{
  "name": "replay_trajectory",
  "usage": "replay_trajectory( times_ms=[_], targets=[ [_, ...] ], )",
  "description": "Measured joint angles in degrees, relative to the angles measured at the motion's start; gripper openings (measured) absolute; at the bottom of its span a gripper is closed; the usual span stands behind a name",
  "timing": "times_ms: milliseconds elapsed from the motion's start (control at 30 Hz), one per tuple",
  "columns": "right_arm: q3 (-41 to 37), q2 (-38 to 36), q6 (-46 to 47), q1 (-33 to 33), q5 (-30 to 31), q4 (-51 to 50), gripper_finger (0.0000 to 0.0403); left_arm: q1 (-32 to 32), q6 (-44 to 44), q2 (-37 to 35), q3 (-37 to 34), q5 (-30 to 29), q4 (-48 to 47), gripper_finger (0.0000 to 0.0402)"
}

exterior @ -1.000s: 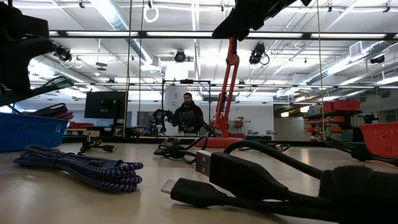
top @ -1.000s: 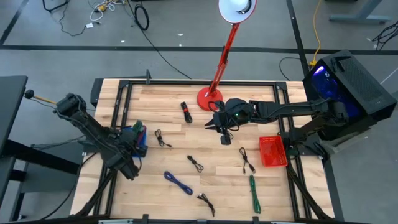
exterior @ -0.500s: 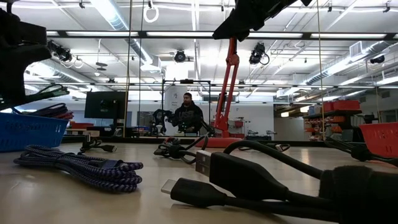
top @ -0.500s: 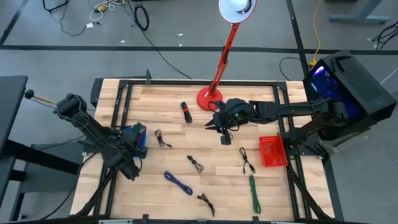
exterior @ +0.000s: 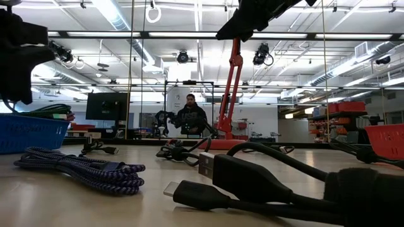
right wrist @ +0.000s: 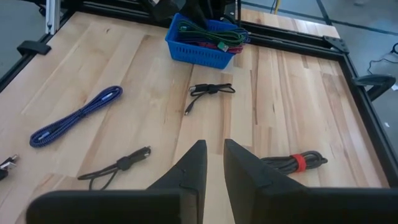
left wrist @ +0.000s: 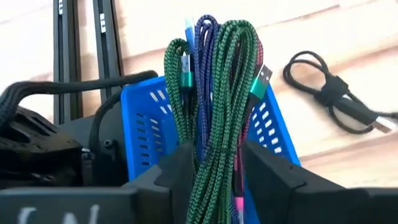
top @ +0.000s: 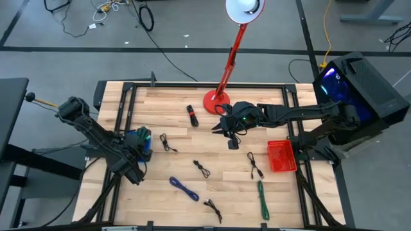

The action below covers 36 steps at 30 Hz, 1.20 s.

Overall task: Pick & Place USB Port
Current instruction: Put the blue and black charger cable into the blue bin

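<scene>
At the counter's left edge, the left claw (left wrist: 211, 168) hangs over the blue basket (left wrist: 273, 134), fingers apart around a green cable (left wrist: 227, 93) resting inside with others. Several cables remain loose mid-counter. The right claw (right wrist: 214, 163) hovers nearly together, empty; the red basket (top: 280, 156) looks unfilled.

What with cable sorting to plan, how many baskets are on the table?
2. The blue basket stands near the table's left edge, with cables in it. The red basket stands at the right edge. No other shows in any view.
</scene>
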Motion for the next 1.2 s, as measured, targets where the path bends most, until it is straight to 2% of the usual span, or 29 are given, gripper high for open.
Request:
replay_trajectory(
  times_ms=[100,167,267,433,533,633,733,900,1100,1200],
  targets=[
    [0.00,0.00,-0.16,-0.02,0.00,-0.02,0.0055,0.28,-0.16,-0.01,0.21,-2.78,-1.09,0.0159],
    [0.00,0.00,-0.60,0.00,0.00,-0.19,0.0055,0.31,0.65,-0.34,1.21,-6.79,-2.90,0.0162],
    [0.00,0.00,-0.44,-0.01,0.01,-1.03,0.0055,0.31,5.96,-1.08,4.81,-12.53,-3.69,0.0160],
    [0.00,0.00,-0.18,0.00,0.00,-1.79,0.0055,-0.14,32.21,-1.33,14.87,-14.99,2.93,0.0157],
    [0.00,0.00,0.54,-0.02,0.01,-1.66,0.0055,0.60,55.39,-1.14,20.06,-15.94,16.42,0.0156],
    [0.00,0.00,0.72,0.00,0.02,-1.40,0.0055,2.93,81.51,1.10,22.62,-10.73,32.20,0.0156],
    [0.00,0.00,2.24,-0.02,0.02,-0.39,0.0055,5.42,96.39,4.43,24.26,-5.14,39.56,0.0156],
    [0.00,0.00,4.96,0.00,-0.07,-0.33,0.0055,9.23,102.62,9.74,26.16,1.92,36.51,0.0156],
    [0.00,0.00,7.21,0.00,-0.57,-1.57,0.0055,11.80,107.82,15.70,26.25,13.77,37.03,0.0156],
    [0.00,0.00,7.19,0.00,-0.56,-1.57,0.0055,12.39,109.30,17.90,26.25,16.79,37.20,0.0156]
  ],
)
